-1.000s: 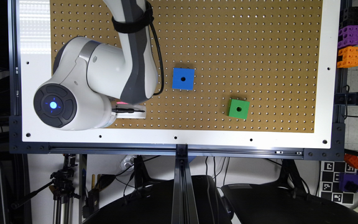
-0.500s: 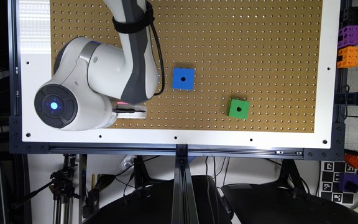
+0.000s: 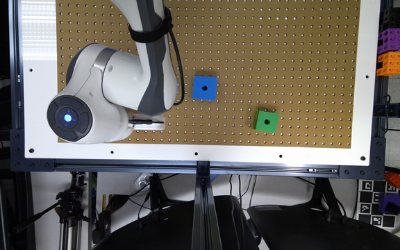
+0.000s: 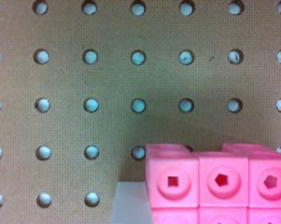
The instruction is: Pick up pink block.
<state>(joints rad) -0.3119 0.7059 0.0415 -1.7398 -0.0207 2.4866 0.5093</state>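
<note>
A tripod (image 3: pixel 68 211) stands at seven o'clock below the white-framed pegboard (image 3: pixel 290 52); coloured blocks (image 3: pixel 390 43) sit at two o'clock.

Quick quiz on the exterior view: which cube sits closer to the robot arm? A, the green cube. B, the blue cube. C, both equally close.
B: the blue cube lies just to the exterior view's right of the arm, while the green cube sits farther toward that right side and nearer the pegboard's white border.
</note>
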